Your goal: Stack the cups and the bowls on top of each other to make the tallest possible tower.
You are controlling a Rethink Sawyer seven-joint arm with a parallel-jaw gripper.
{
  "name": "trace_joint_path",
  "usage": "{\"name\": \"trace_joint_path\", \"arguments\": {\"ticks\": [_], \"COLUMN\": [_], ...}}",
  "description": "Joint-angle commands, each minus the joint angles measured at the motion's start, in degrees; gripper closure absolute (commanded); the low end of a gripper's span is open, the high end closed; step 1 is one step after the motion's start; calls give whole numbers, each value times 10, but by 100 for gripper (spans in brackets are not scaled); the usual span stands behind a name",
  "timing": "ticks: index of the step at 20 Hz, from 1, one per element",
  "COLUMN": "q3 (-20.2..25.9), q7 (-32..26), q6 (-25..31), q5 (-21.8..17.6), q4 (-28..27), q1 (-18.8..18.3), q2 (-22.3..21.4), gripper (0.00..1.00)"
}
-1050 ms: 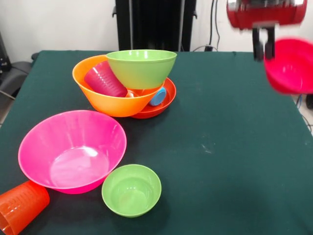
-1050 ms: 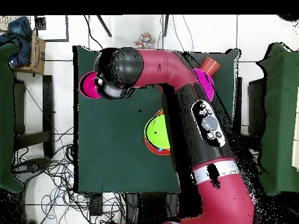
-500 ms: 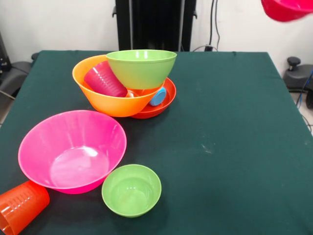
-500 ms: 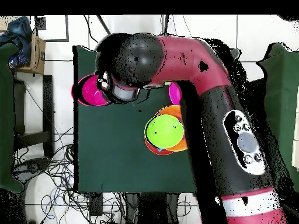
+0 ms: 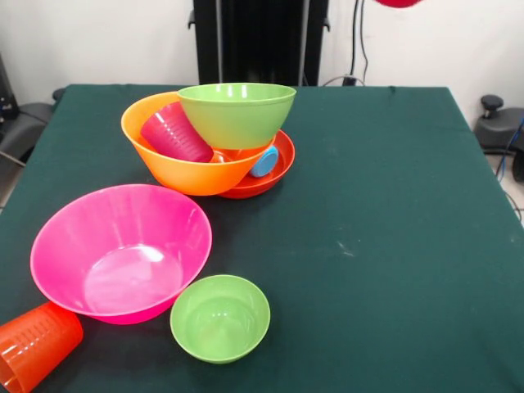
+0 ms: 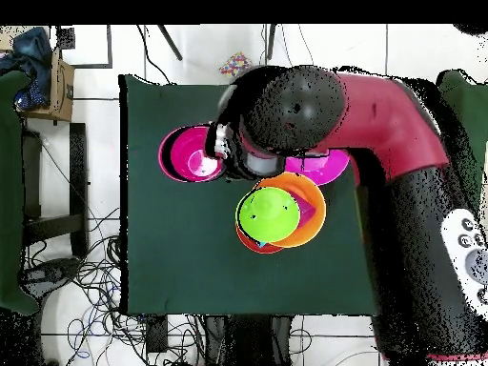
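Nearest us lie one orange cup, one small green bowl and one empty pink bowl. Beyond, the tower: the orange bowl holds a purple cup and a green bowl. The small crimson bowl has moved inward over the table; we cannot tell the gripper's grip.

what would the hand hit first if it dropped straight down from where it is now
Probably only the bare green table. The hand, carrying the small red bowl, hangs high beside the tower, not over it. Its height makes the exact landing spot uncertain.
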Motion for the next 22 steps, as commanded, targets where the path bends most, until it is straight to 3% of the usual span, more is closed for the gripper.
{"name": "trace_joint_path", "arguments": {"ticks": [1,9,22], "q3": [35,64,117], "q7": [-193,-215,-234], "q6": [25,-27,-42], "q5": [-63,-89,-128], "q4": [79,132,160], "q1": [-14,-47,-109], "q2": [28,23,49], "gripper": [100,100,100]}}
